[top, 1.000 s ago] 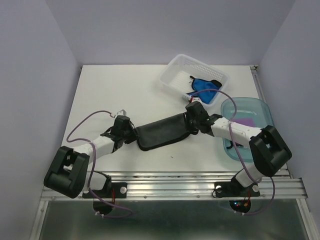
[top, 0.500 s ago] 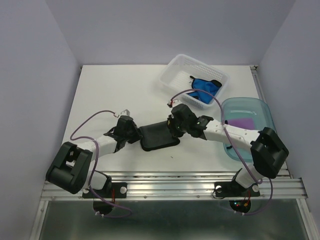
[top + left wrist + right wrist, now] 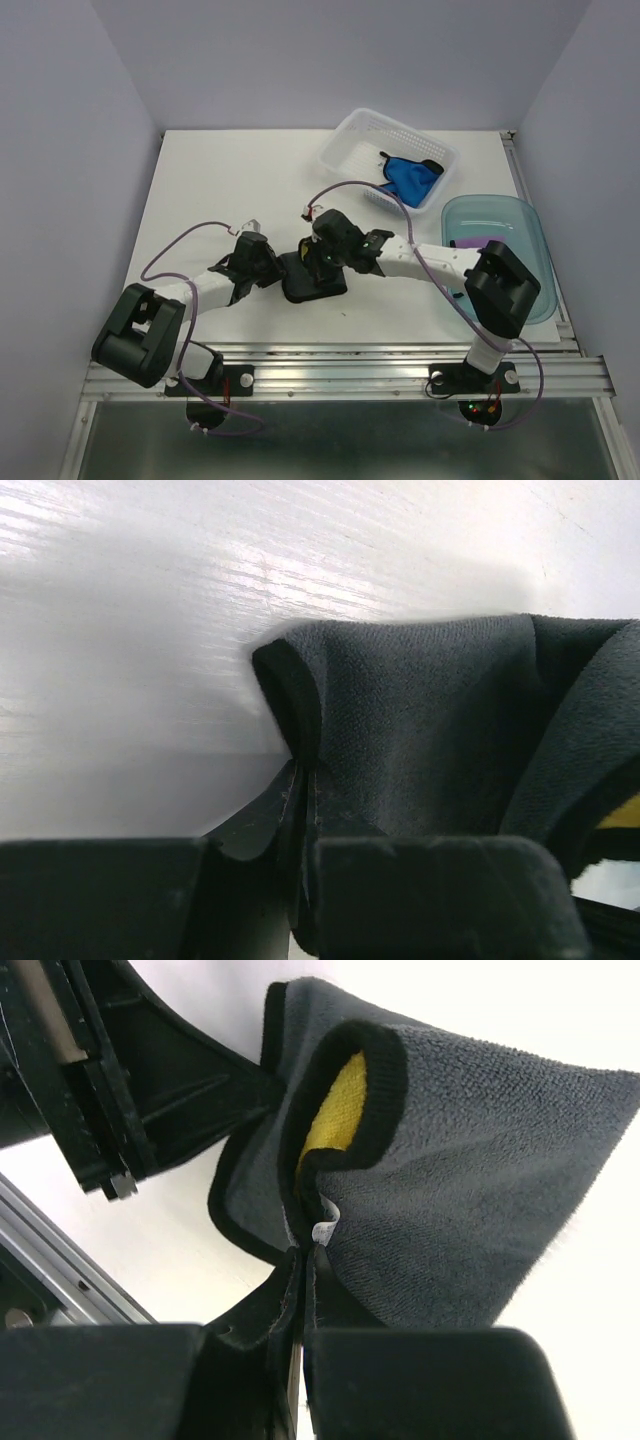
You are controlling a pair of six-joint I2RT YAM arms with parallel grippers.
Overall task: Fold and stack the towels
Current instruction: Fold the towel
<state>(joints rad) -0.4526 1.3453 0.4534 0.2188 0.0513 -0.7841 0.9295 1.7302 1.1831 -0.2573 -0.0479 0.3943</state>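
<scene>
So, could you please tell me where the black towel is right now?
The black towel sits front-centre on the table in the top view, pinched between the left pincer and the right pincer.

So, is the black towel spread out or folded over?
Folded over: the black towel is doubled into a bundle, its edges pinched by the left gripper and right gripper.

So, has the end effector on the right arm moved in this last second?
Yes. The right end effector has swung left, away from the white basket and toward the left end effector, folding the black towel over.
</scene>
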